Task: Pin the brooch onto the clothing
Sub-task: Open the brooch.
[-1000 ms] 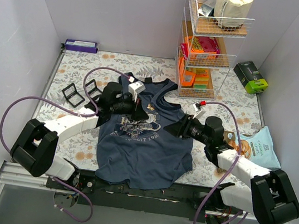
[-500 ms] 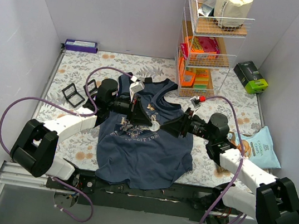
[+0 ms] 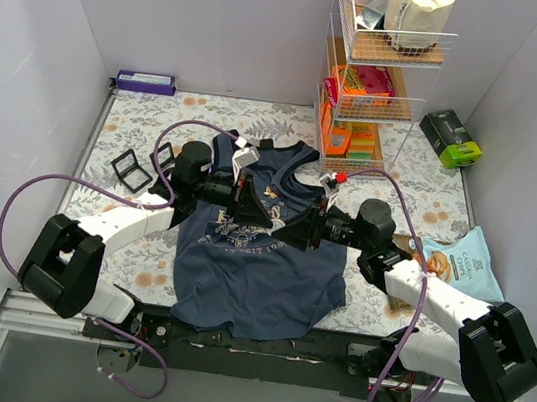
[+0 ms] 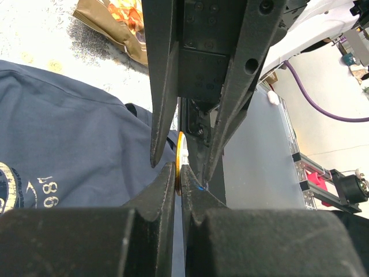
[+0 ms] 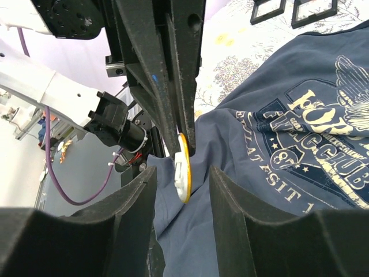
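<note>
The clothing [image 3: 257, 275] is a navy tank top with a pale chest print, lying flat on the floral table; it also shows in the right wrist view [image 5: 277, 190]. The brooch [image 5: 183, 167] is a thin white disc with a yellow rim, held edge-on above the cloth. My left gripper [image 3: 251, 204] is shut on the brooch [image 4: 180, 164] at its upper part. My right gripper [image 3: 291, 230] faces it from the right. Its fingers [image 5: 135, 202] stand open on either side of the disc, with a gap on each side.
A wire rack [image 3: 378, 76] of boxes stands at the back right, with a green box [image 3: 452, 137] beside it. A snack bag [image 3: 466, 266] lies at the right edge. Black frames [image 3: 137, 169] lie to the left and a purple box [image 3: 146, 82] sits at the back wall.
My right gripper has moved left to my left gripper and now straddles the brooch, its jaws slightly narrower. My left gripper lifted and turned earlier and has since held still.
</note>
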Tool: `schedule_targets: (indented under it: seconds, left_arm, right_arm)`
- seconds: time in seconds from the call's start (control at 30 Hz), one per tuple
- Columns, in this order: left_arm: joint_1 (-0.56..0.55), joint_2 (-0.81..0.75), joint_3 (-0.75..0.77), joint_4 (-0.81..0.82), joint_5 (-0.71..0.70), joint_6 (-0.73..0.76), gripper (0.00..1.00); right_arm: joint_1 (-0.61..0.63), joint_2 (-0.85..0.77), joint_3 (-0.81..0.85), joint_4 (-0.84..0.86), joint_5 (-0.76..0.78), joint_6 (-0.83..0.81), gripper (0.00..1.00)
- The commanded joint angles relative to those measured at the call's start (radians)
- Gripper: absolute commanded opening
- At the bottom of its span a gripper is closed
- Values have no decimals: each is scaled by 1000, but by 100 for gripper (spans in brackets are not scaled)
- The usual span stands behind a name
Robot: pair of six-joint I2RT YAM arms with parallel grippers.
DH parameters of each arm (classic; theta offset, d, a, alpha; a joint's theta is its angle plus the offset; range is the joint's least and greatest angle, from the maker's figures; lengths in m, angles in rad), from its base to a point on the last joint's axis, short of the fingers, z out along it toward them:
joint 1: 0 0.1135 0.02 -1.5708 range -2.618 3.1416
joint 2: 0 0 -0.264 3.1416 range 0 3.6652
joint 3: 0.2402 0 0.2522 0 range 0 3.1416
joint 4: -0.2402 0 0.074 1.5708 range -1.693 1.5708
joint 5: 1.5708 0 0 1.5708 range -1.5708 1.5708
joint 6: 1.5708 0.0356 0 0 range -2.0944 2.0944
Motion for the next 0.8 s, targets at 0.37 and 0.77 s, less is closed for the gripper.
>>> schedule_targets:
  seconds: [0.37,0.77]
  left_arm:
    - [3,-56,-6,12,16,16,0]
    - [-57,-39,15,-57,28,75,0]
  right_arm:
    - [6,14,37,21,66,-12,20]
    - [6,95,83,-26,51,6,4]
